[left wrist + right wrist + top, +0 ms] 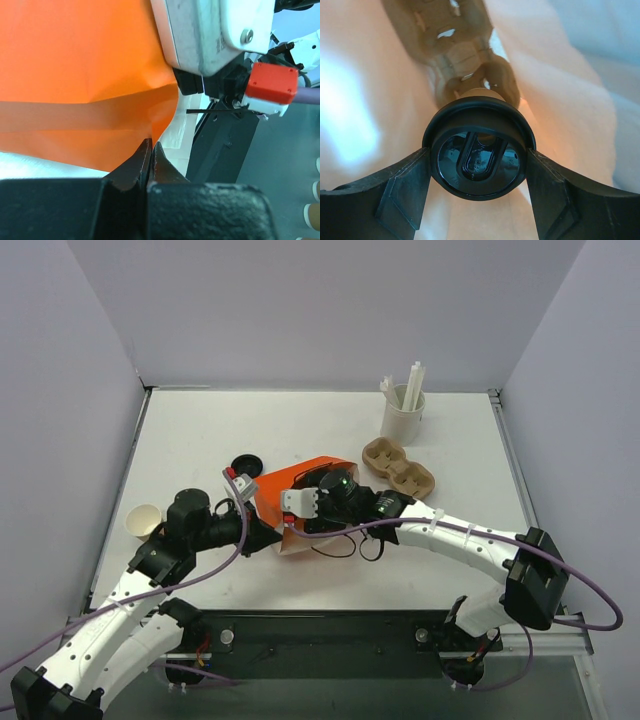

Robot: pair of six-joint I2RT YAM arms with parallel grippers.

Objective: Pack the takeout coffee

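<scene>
Plainly, the takeout coffee was held inside the orange bag. In the right wrist view its round black lid was seen face-on, with a sliver of tan cup behind it, and the bag's pale, glowing walls were seen on every side. The right gripper was clamped on the lid's rim, with a black finger pressed against each side. Deeper in the bag, beyond the cup, a brown shape pierced with holes was seen, but what it was could not be told. From above, the right arm's wrist was seen at the bag's mouth, and the coffee itself was hidden from that view.

The left gripper was drawn narrow on the bag's near edge, with the orange paper pinched between its black fingertips. From above it was seen at the bag's near-left corner.

A loose black lid lay just beyond the bag's far-left corner. A lidless tan paper cup stood well to the left of the bag. A brown pulp cup carrier lay close to the bag's far-right side, and a white cup filled with white sticks stood beyond that, farther from the bag. All were set on the white table.
</scene>
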